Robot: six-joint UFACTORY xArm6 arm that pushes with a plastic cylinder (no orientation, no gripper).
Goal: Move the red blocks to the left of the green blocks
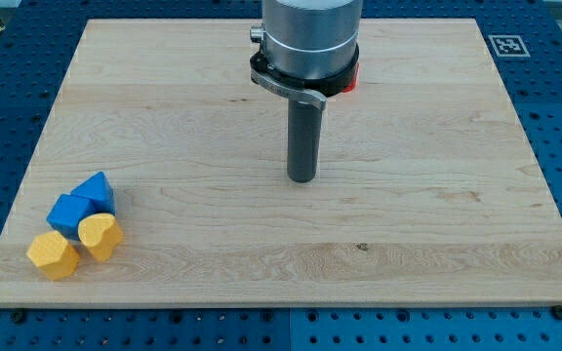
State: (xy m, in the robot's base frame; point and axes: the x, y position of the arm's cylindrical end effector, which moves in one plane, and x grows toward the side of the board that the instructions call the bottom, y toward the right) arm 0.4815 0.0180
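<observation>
Near the board's (437, 224) middle, my tip (302, 179) touches no block; it is a bare rod with no fingers. Just above it, a red block (351, 80) peeks from behind the arm. Far to its lower left sit two blue blocks (83, 202) and two yellow blocks (74, 245). No green block shows.

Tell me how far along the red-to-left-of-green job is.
Nothing looks done. No green blocks show, and only a sliver of a red block peeks out behind the arm at the view's top. My tip sits mid-board, touching nothing. Two blue blocks and two yellow blocks sit bottom left.
</observation>
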